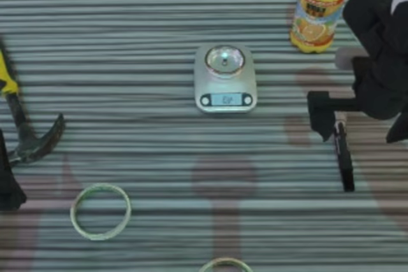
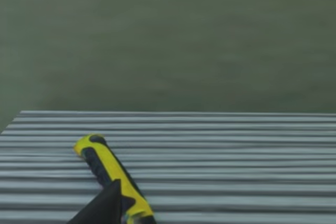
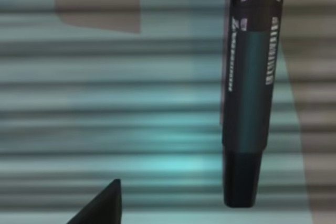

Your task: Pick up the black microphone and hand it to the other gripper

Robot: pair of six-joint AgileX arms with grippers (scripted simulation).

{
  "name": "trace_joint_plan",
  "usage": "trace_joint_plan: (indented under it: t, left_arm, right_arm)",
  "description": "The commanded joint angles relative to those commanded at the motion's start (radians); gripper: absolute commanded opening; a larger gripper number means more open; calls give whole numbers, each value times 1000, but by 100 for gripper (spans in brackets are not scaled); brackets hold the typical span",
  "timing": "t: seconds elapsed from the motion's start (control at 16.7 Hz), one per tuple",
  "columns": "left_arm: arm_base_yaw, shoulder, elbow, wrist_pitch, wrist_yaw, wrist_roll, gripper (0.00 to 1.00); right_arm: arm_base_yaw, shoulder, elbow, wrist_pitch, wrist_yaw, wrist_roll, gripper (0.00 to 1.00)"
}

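TOP VIEW
- Counter point(image 1: 127, 62): grey striped top, fills frame.
- Black microphone point(image 1: 345, 157): right side of frame, mid-height; lies flat on counter, slim handle running toward btm edge; upper end under right arm, head not visible.
- Right tool point(image 1: 325, 116): right of frame, over upper end of mic; contact w/ mic can't tell; released or clenched: can't tell.
- Left tool point(image 1: 7, 189): far left edge, lower half, parked; only a black bulk shows; state can't tell.
- Hammer point(image 1: 29, 135): left edge, black-yellow handle toward upper left, dark head lower, near left tool.
- Scale point(image 1: 225, 78): silver, centre-top of frame, display facing btm edge.
- Juice bottle point(image 1: 317, 7): yellow-orange, upper right, upright, just left of right arm.
- Ring A point(image 1: 100, 211): pale green, lower left, flat.
- Ring B point(image 1: 225, 264): btm centre, cut by frame edge.

LEFT WRIST VIEW
- Hammer point(image 2: 110, 174): handle, lower left of frame, on counter point(image 2: 236, 166).
- Left tool: black tip at btm edge, overlapping handle in pic; state can't tell.

RIGHT WRIST VIEW
- Black microphone point(image 3: 247, 103): handle w/ white lettering, right half of frame, on counter point(image 3: 131, 103).
- Right tool: black tip at lower left, apart from mic; state can't tell.
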Motion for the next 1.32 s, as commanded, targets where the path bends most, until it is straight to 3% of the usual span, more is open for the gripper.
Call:
trace_joint_plan:
  t: [0.54, 0.84, 1.32]
  left_arm:
    - [0, 0, 0, 0, 0, 0, 100]
    - [0, 0, 0, 0, 0, 0, 100]
    - [0, 0, 0, 0, 0, 0, 100]
  right_arm:
    - [3, 184, -135, 323, 2, 2, 100]
    - [3, 203, -149, 351, 2, 3, 100]
    - [3, 203, -149, 351, 2, 3, 40]
